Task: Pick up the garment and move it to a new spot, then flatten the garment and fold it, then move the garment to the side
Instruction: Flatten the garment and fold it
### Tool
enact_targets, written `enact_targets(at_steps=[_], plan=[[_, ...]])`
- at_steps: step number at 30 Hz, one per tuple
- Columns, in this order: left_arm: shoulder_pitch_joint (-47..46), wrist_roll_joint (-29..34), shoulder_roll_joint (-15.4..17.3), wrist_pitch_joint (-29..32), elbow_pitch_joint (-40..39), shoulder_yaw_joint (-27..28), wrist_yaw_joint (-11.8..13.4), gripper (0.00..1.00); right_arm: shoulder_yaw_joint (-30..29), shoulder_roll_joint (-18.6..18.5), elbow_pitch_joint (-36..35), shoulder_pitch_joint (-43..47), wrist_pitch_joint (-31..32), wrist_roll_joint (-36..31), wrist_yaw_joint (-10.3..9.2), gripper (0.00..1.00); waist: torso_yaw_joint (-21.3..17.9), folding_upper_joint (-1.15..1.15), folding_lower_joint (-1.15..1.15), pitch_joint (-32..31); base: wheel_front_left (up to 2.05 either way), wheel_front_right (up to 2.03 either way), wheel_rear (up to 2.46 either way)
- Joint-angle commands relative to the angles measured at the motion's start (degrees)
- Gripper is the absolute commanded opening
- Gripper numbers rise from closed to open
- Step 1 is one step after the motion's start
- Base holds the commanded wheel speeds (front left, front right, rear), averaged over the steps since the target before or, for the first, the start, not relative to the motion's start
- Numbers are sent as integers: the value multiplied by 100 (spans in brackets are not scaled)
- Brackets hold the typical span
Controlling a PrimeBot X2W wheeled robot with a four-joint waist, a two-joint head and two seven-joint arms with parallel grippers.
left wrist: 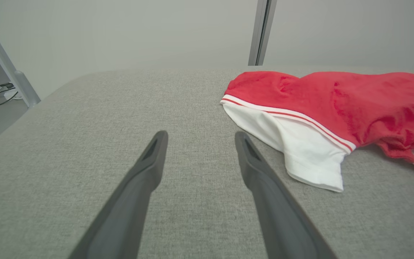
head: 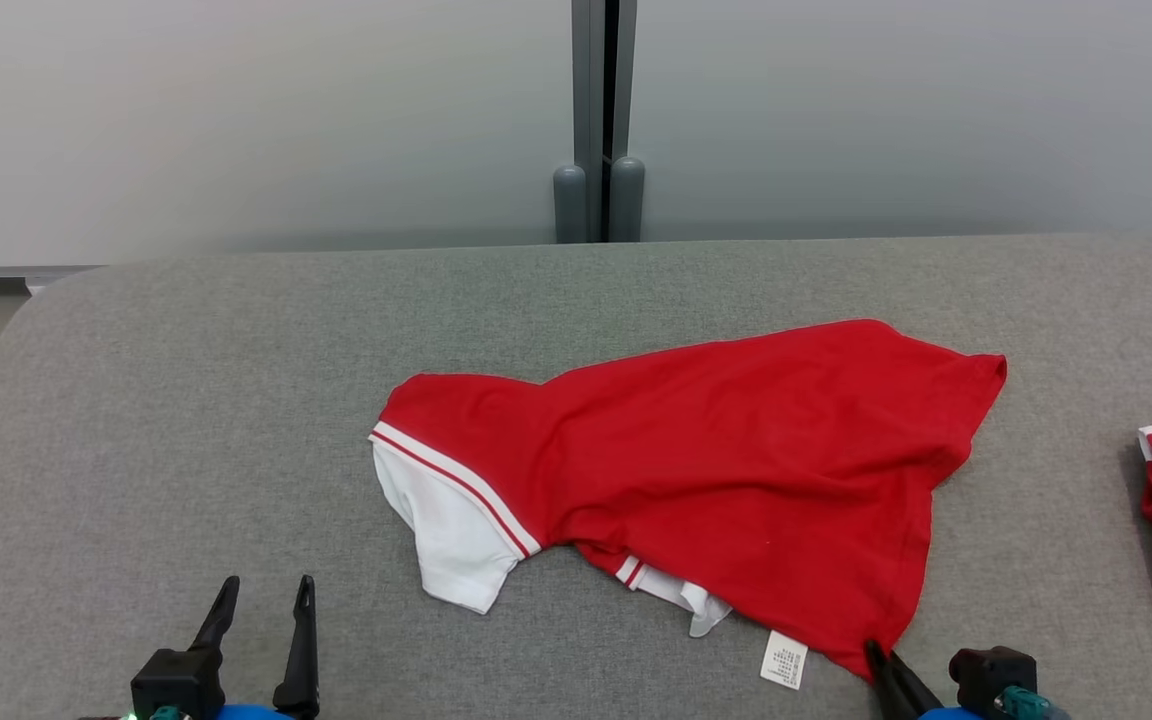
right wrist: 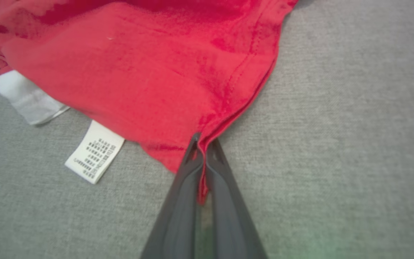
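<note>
Right tool [right wrist: 201,140] is clamped shut on the garment [head: 736,450], pinching its nearest hem corner at the cloth's 5 o'clock point in the head view. From that grip the red cloth spreads up and away toward 11 o'clock over the grey bench [head: 186,400], its long axis running roughly 9 to 3. Left tool [head: 268,590] stands wide and empty at the garment's 7 o'clock, near the white sleeve [head: 446,530] but apart from it, so it looks the likelier taker of that end.
</note>
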Motion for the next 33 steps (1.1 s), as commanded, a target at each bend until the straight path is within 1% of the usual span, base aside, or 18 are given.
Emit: enact_targets(at_steps=[1,3,9,13,14,15,16,19,23,26,29,33], plan=[[-30,-43,-9,-14,-9,20,-45,100,-155,1,47,109,103,-115,-10,0,-55,0,0,-7,0,0,0],[-4,-84,-44,-14,7,-23,-46,100,-526,-42,-113,142,79,-239,-15,0,-133,0,0,-9,0,0,0],[-3,-232,-66,-14,68,-226,-32,100,-1502,-3,-508,241,62,-920,-8,0,-375,0,0,8,0,0,0],[-85,-363,-34,-14,119,-392,-31,100,-1685,-1,-652,195,59,-1098,-8,0,-498,0,0,71,0,0,0],[-110,-400,-18,-13,129,-418,-31,100,-1671,-1,-727,158,59,-1067,-8,7,-524,0,0,89,0,0,0],[-132,-415,1,-14,139,-450,-31,100,-1660,-1,-815,145,59,-1038,-8,79,-545,0,0,100,0,0,0],[-148,-440,14,-14,147,-463,-32,100,-1637,0,-935,137,59,-1002,-8,100,-567,0,0,107,0,0,0],[-169,-479,42,-14,157,-482,-32,100,-1553,-1,-1502,152,59,-881,-5,100,-611,0,0,120,0,0,0],[-229,-527,95,-14,175,-464,-32,100,-1327,2,-2513,290,58,-680,-5,100,-651,0,0,142,0,0,0],[-255,-560,112,-14,165,-474,-32,100,-1161,1,-3048,395,59,-517,-5,100,-675,0,0,166,0,0,0],[-198,-680,150,-14,206,-608,-32,100,-1026,1,-3236,476,59,-388,-5,100,-697,0,0,179,0,0,0],[-136,-856,220,-14,268,-822,-32,100,-929,1,-3246,535,59,-345,-5,100,-711,0,0,196,0,0,0]])
